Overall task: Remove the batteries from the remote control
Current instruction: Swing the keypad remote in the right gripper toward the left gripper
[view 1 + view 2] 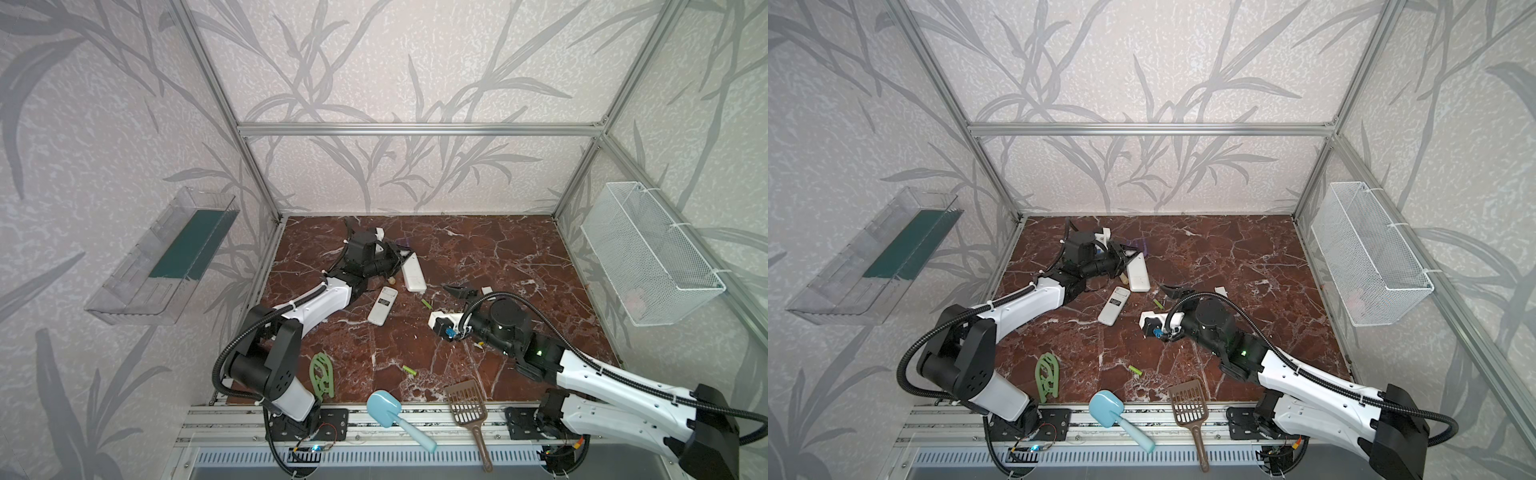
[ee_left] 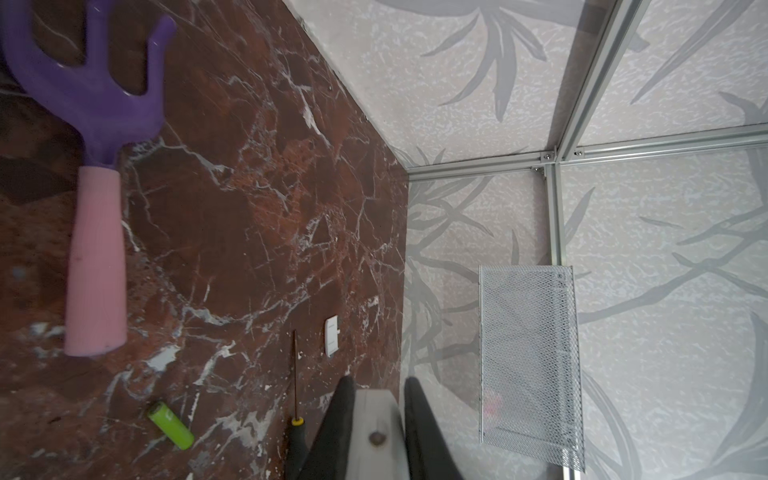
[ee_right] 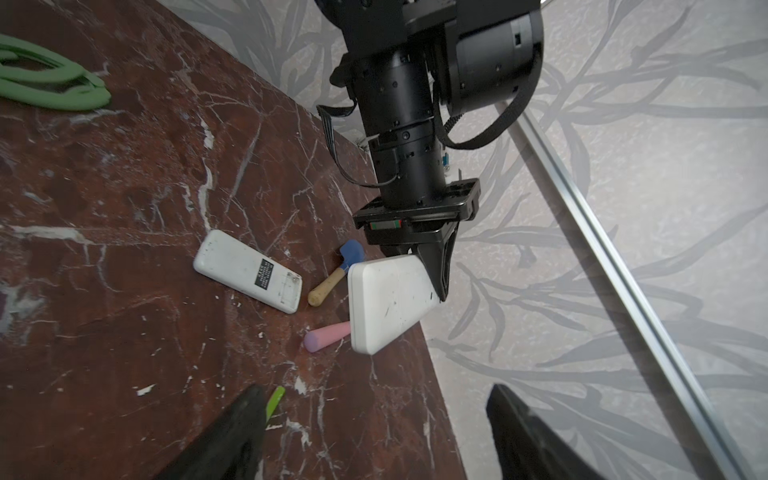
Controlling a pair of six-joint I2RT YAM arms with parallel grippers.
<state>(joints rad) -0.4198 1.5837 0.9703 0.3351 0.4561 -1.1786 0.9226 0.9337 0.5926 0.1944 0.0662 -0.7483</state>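
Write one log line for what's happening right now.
left gripper: shut on remote | right gripper: open, empty | batteries: two loose on table

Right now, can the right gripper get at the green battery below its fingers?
Not from where it is now. The right gripper is open and empty; the battery lies loose on the table, far below the fingers, nothing over it. The gripper must tilt down and descend to bracket it.

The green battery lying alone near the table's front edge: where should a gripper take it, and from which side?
Take the battery at its middle, from straight above, jaws across its thin width. It lies flat on the marble table with free space on both sides; a round cell would likely roll if pushed sideways.
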